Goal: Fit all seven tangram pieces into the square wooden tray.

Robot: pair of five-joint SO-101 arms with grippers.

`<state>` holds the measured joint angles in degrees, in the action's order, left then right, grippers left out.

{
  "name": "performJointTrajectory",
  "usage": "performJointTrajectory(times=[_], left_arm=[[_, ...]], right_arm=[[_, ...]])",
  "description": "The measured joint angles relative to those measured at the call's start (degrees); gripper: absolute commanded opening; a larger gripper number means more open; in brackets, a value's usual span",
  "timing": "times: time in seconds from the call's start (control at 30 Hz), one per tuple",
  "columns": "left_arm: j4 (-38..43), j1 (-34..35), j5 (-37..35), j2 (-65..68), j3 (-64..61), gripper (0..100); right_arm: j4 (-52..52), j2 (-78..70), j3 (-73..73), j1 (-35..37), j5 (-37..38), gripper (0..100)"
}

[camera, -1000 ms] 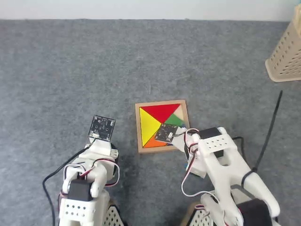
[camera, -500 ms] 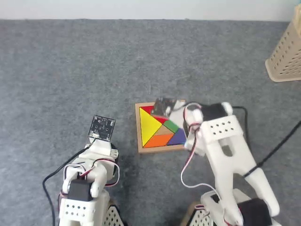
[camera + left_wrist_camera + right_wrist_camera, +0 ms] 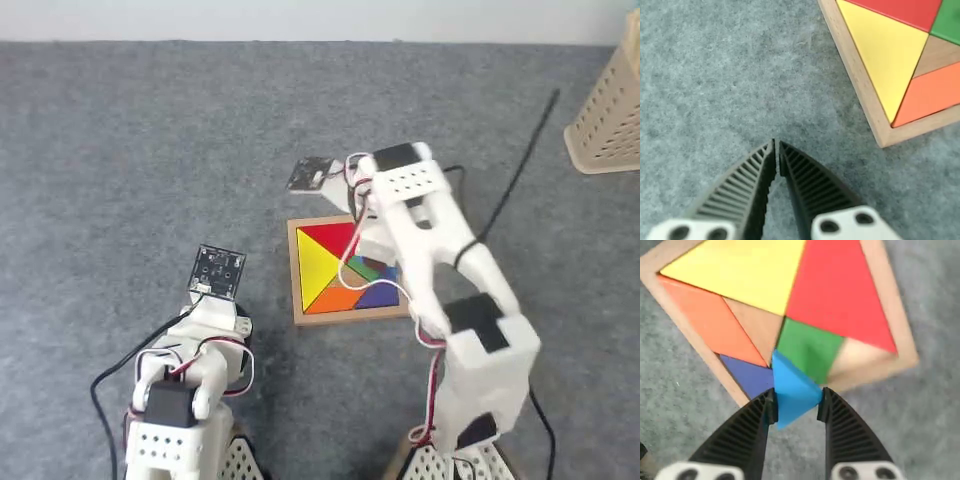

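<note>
Right end effector (image 3: 796,401) is clenched on the blue triangle (image 3: 790,390), a pad on each of two edges, holding it over the tray (image 3: 901,330) rim by the green square (image 3: 807,352) and the purple piece (image 3: 747,376). Six pieces look seated in the tray: yellow triangle (image 3: 745,270), red triangle (image 3: 832,290), orange piece (image 3: 705,320), wood-coloured triangle (image 3: 760,325), green square, purple piece. One vacancy: a bare pocket (image 3: 860,357) near the tray's middle, boxed in by the yellow triangle, the green square and the orange piece. My read: last piece, placement is the step in hand. To do it well, shift the blue triangle inward from the rim until it sits over the pocket, then yaw the wrist so its edges line up with the yellow edge, the green side and the orange edge before descending. The pads flank the piece and will likely foul the orange piece or the green square, so I'd lead one corner in at a slight tilt, let go low, then press flat. Watch for shoving the green square out of seat. Left end effector (image 3: 776,150) is clenched on nothing, parked over bare worktop (image 3: 715,75) just off the tray's yellow/orange corner
</note>
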<state>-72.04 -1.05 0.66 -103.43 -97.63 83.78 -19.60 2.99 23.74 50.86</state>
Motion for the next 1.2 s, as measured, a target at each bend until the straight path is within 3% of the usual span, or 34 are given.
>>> performJointTrajectory(times=[0.2,0.47,0.63,0.73,1.03,1.2], left_arm=[[0.0,0.0,0.0,0.0,0.0,1],[0.0,0.0,0.0,0.0,0.0,1],[0.0,0.0,0.0,0.0,0.0,1],[0.0,0.0,0.0,0.0,0.0,1],[0.0,-0.1,0.0,0.0,0.0,1],[0.0,0.1,0.0,0.0,0.0,1]], right_arm=[[-0.6,-1.6,0.8,1.8,-1.3,18.4],[-3.0,-1.6,0.8,2.0,-7.0,18.9],[-3.1,-1.6,0.8,1.6,-13.3,0.2],[-4.6,0.2,-0.2,-0.8,-17.5,1.3],[-22.2,22.7,-28.7,-1.6,-22.3,0.8],[-26.5,25.1,-37.1,1.3,-22.3,0.8]])
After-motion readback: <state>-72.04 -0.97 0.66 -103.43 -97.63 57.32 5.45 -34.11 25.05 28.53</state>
